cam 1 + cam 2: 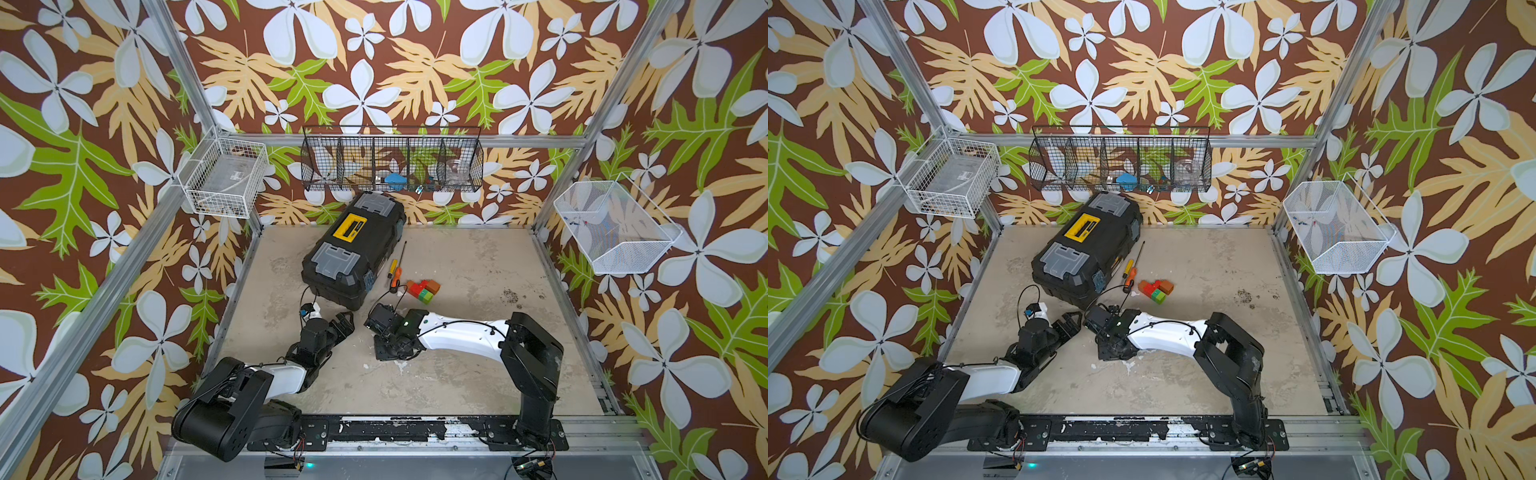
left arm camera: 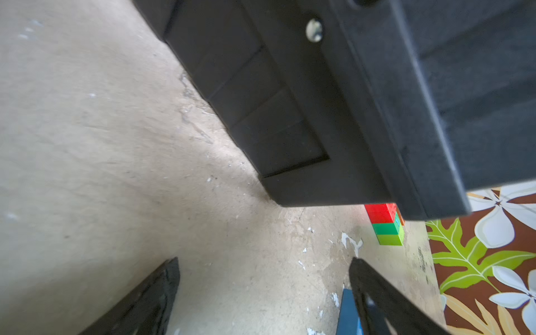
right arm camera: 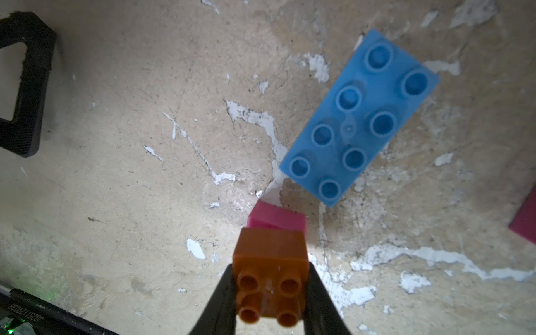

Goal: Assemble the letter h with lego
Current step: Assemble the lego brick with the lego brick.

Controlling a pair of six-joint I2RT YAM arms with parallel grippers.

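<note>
Taking the table (image 1: 478,374) in both top views as a dial with twelve at the back wall, a closed black toolbox (image 1: 353,249) with a yellow handle fills the eleven o'clock area. It is the main obstruction: in the left wrist view its corner hides the upper part of the lego cluster (image 1: 423,289), leaving only red, green and lime bricks in sight. That cluster, which also has orange-brown bricks, lies on the table just past the centre toward twelve. At its nine o'clock, between it and the toolbox, lie a yellow-handled screwdriver (image 1: 392,268) and an orange-handled screwdriver (image 1: 397,277). The left gripper (image 2: 264,261) sits at nine o'clock by the toolbox's near corner, its jaws spread wide with nothing between them. The right gripper (image 3: 271,269) points down at about seven o'clock, clamped on an orange-brown brick (image 3: 271,252) with a pink brick (image 3: 277,219) fixed under it; whether the pink one touches the table I cannot tell. A light-blue brick (image 3: 358,119), two by four studs, lies studs up just beside the pink one. In the top views the right wrist covers all three. On the walls hang a black mesh basket (image 1: 392,129) at twelve, a white wire basket (image 1: 208,208) at ten and a white mesh basket (image 1: 623,257) at two. The toolbox handle's label is too small to read, and the white characters on a black part at the edge of the right wrist view are upside down and illegible.
</note>
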